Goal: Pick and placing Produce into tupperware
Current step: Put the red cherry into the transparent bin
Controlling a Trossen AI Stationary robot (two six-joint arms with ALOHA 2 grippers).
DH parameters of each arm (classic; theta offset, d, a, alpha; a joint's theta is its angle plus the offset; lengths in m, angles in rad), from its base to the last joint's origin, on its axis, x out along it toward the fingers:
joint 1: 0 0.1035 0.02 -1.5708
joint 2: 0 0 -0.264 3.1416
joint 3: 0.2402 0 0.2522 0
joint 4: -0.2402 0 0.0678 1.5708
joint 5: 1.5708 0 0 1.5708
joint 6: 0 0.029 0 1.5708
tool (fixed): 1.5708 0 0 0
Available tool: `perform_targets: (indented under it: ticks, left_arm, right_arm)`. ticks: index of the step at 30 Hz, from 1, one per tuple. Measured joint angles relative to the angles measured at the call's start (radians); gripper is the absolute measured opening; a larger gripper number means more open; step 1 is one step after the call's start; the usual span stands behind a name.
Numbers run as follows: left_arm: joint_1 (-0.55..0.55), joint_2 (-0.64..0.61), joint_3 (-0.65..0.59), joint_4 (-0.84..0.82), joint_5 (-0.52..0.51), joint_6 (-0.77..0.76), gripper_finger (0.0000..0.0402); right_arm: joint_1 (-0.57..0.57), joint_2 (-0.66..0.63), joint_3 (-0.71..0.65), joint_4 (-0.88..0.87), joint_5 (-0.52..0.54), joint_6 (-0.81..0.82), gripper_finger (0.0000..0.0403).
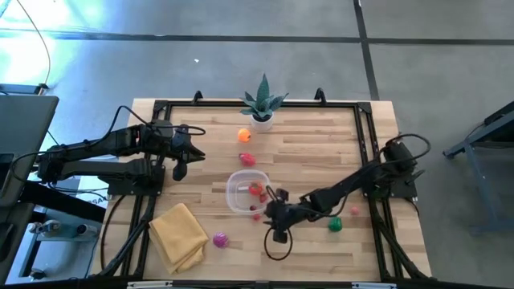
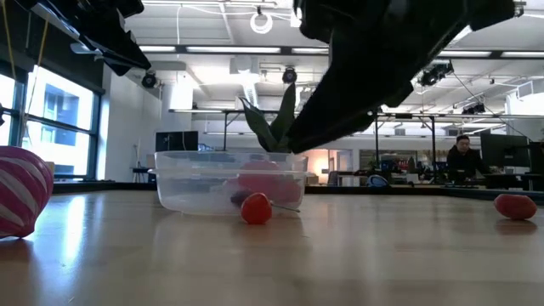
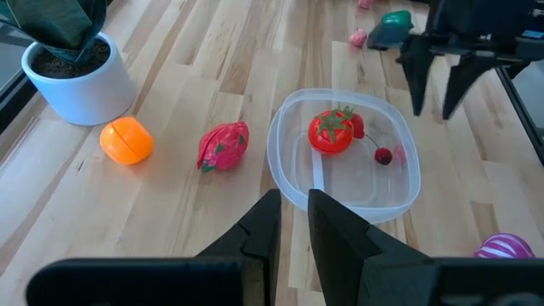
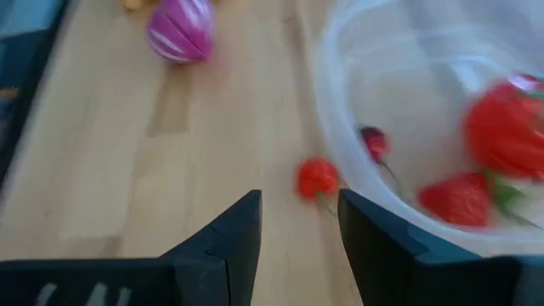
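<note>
Two dark fingers [image 4: 234, 234] of the right gripper [image 4: 299, 223] stood apart, empty, above a small red fruit [image 4: 317, 178] lying just outside the tupperware [image 1: 238, 193], at its 5 o'clock. The wooden table [image 1: 321, 152] carried both; the left gripper [image 3: 293, 223] was almost closed, holding nothing.

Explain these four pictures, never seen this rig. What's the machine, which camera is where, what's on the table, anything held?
Two robot arms at a wooden table. One picture looks straight down, one sits at table height, and each wrist carries a camera.

The clear tub holds a tomato, a strawberry and a cherry. Outside it lie an orange, a pink fruit, a small red piece, a magenta ball, a green piece, a yellow cloth and a potted plant.

The right gripper, open, hovers by the red piece. The left gripper waits, nearly shut. Neither holds anything.
</note>
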Motion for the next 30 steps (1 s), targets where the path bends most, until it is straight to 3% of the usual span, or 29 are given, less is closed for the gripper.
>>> perform_targets:
  ticks: [4,10,16,30]
  left_arm:
    - [0.000,0.000,0.000,0.000,0.000,0.000,0.0053]
    - [0.000,0.000,0.000,0.000,0.000,0.000,0.0053]
    - [0.000,0.000,0.000,0.000,0.000,0.000,0.0053]
    - [0.000,0.000,0.000,0.000,0.000,0.000,0.0053]
  right_arm:
    - [-0.003,0.077,0.056,0.009,-0.059,-0.041,0.0149]
    - [-0.005,0.168,0.154,-0.047,-0.031,-0.136,0.0149]
    - [-0.006,0.174,0.182,-0.094,0.041,-0.179,0.0149]
    - [-0.046,0.175,0.180,-0.133,0.032,-0.199,0.0149]
